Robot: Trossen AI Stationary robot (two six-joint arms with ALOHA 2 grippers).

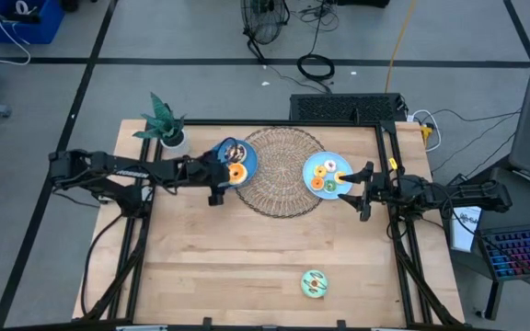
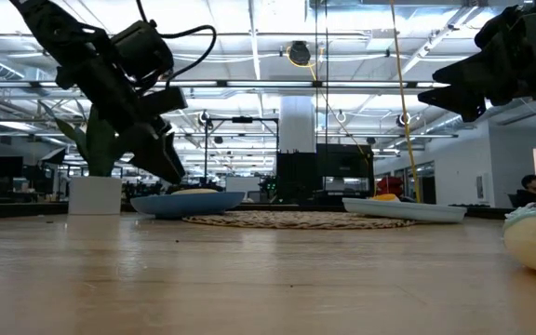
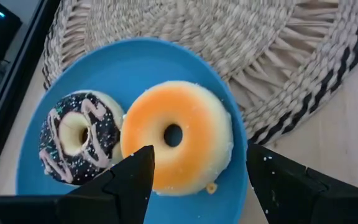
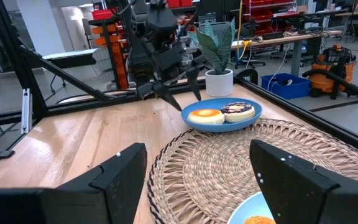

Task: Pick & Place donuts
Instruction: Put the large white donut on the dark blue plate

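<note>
Wooden tabletop (image 1: 247, 257): we hover the left gripper (image 3: 194, 180), fingers spread wide and empty, over the orange donut (image 3: 176, 137) on the blue plate (image 3: 135, 62); we should descend centred, straddling it.

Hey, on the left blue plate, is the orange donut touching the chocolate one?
Touching. The left wrist view shows the orange donut pressed against the chocolate donut with no blue plate visible between them.

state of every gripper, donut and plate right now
left gripper: open, fingers over the orange donut
right gripper: open, empty, beside the right plate
chocolate donut: on the left plate, beside the orange one
green donut: alone on the table
</note>
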